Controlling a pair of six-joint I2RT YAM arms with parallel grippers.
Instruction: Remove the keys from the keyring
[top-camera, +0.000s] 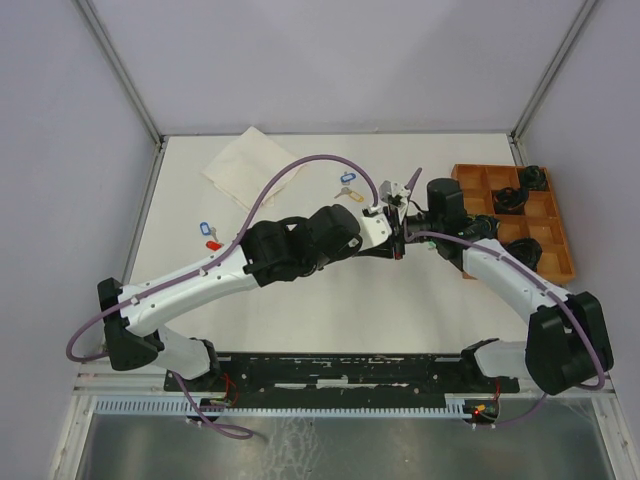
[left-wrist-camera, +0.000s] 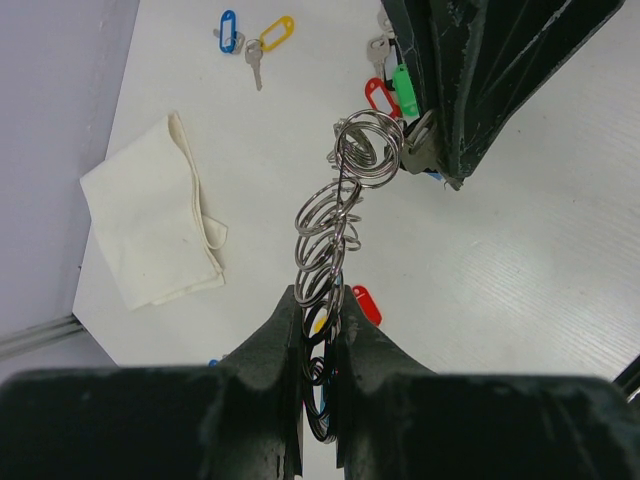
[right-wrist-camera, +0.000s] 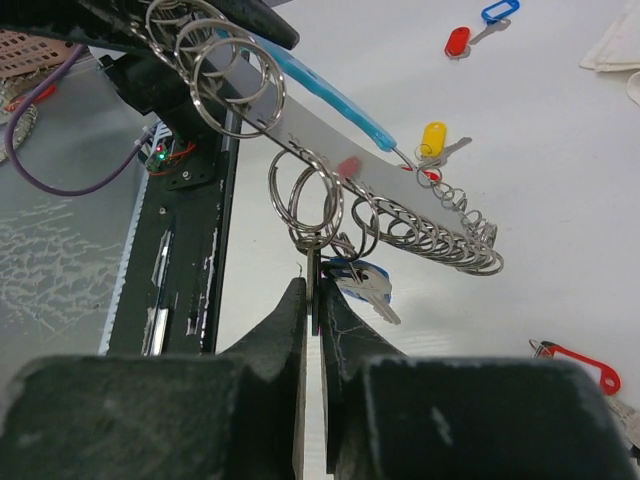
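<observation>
The keyring (left-wrist-camera: 328, 225) is a stretched coil of silver wire loops joined to a light-blue band (right-wrist-camera: 330, 95), held up between both grippers above mid-table. My left gripper (left-wrist-camera: 318, 318) is shut on one end of the coil. My right gripper (right-wrist-camera: 312, 298) is shut on a thin silver key (right-wrist-camera: 312, 272) hanging from loops of the coil. A blue-tagged key (right-wrist-camera: 368, 282) hangs beside it. Red-tagged (left-wrist-camera: 380, 97) and green-tagged (left-wrist-camera: 404, 88) keys lie on the table below the right gripper. In the top view the grippers meet, left (top-camera: 393, 238) and right (top-camera: 405, 215).
Loose tagged keys lie on the table: blue (top-camera: 206, 229) and red (top-camera: 213, 244) at the left, blue (top-camera: 347, 178) and yellow (top-camera: 351, 196) at the back. A folded cream cloth (top-camera: 250, 165) lies far left. A wooden compartment tray (top-camera: 553, 262) stands at the right.
</observation>
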